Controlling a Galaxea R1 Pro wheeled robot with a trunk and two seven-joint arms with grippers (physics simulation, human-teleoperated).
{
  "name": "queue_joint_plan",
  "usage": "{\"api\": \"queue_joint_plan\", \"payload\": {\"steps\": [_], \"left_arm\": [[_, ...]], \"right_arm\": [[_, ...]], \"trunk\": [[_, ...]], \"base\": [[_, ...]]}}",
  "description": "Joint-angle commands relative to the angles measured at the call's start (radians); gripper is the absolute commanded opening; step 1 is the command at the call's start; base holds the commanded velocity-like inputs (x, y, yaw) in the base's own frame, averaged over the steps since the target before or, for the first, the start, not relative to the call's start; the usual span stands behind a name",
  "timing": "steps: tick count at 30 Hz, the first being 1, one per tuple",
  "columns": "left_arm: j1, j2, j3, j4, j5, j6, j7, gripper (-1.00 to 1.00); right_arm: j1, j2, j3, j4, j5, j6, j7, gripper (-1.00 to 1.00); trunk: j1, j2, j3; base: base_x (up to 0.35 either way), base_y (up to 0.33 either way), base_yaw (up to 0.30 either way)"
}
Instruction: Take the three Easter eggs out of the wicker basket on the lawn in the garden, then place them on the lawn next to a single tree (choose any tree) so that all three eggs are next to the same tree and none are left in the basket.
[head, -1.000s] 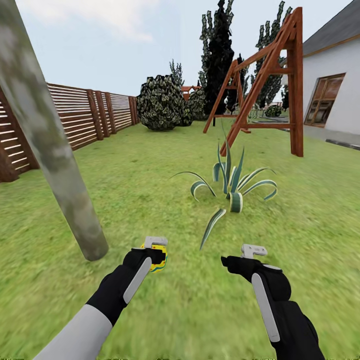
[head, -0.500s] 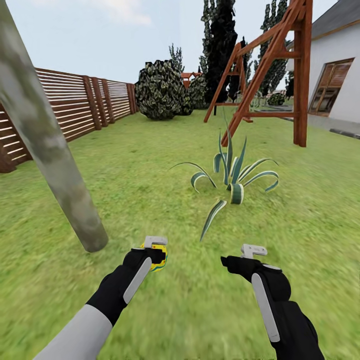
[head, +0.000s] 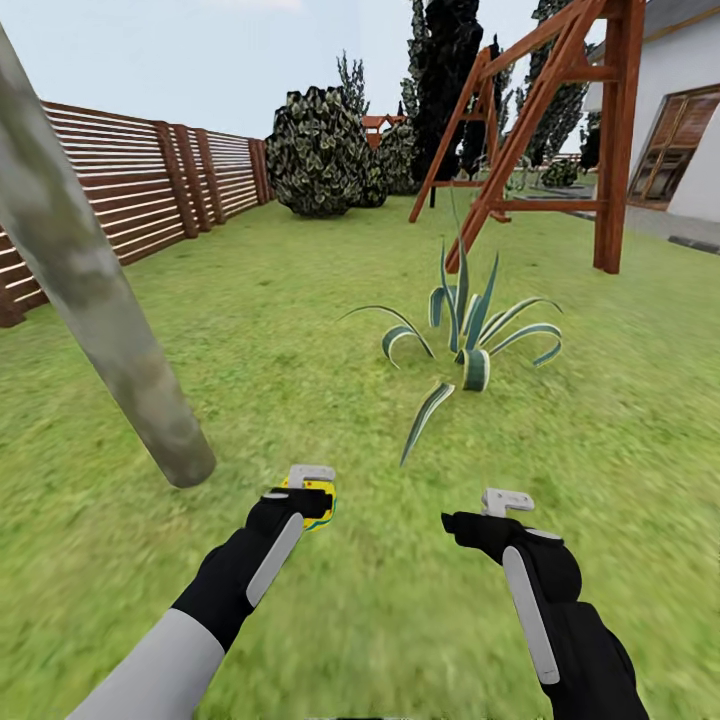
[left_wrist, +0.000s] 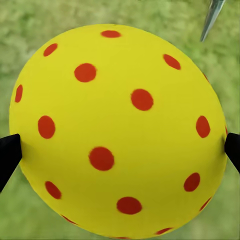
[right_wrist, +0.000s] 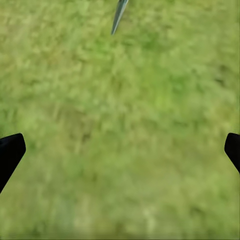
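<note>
The left pincer (head: 312, 492) was clamped on a small yellow Easter egg with red dots (head: 314, 494), held above the flat, mottled green lawn (head: 300, 330). In the left wrist view the egg (left_wrist: 117, 130) sat squarely between the two black fingertips (left_wrist: 9, 155), which pressed against its opposite sides, with grass blurred beyond it. The right pincer (head: 497, 505) stood level with the left one and well apart from it, empty; in the right wrist view its fingertips (right_wrist: 10, 152) were spread wide at either edge, with only grass and the tip of one striped leaf between them.

Ahead of the left pincer and off to its outer side rose the thick, pale grey-green mottled, leaning trunk of the tree (head: 110, 330), its base meeting the grass near the held egg. Ahead of the right pincer grew a low striped plant with broad, arching green-and-white leaves (head: 465, 335). Farther off, a brown horizontal-slat wooden fence (head: 130, 190) bordered the garden beyond the trunk, and a reddish wooden swing frame (head: 560, 120) stood before a white house (head: 690, 130).
</note>
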Motion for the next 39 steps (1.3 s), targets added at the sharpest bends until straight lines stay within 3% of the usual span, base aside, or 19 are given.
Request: {"api": "queue_joint_plan", "payload": {"steps": [1, 27, 39], "left_arm": [[-0.001, 0.000, -0.001, -0.004, 0.010, 0.001, 0.009, -1.00], [0.000, 0.001, 0.000, -0.045, 0.010, -0.013, 0.009, -1.00], [0.004, 0.004, 0.003, -0.096, 0.009, -0.018, 0.007, -1.00]], "right_arm": [[-0.001, 0.001, -0.001, -0.001, -0.011, 0.003, -0.009, 1.00], [-0.001, 0.001, -0.001, -0.001, -0.011, 0.003, -0.009, 1.00], [-0.001, 0.001, -0.001, -0.001, -0.011, 0.003, -0.009, 1.00]], "trunk": [[0.000, -0.001, -0.005], [0.011, -0.006, -0.098], [0.011, -0.006, -0.098]], "base": [[0.000, 0.000, 0.000], [0.000, 0.000, 0.000], [0.011, 0.000, 0.000]]}}
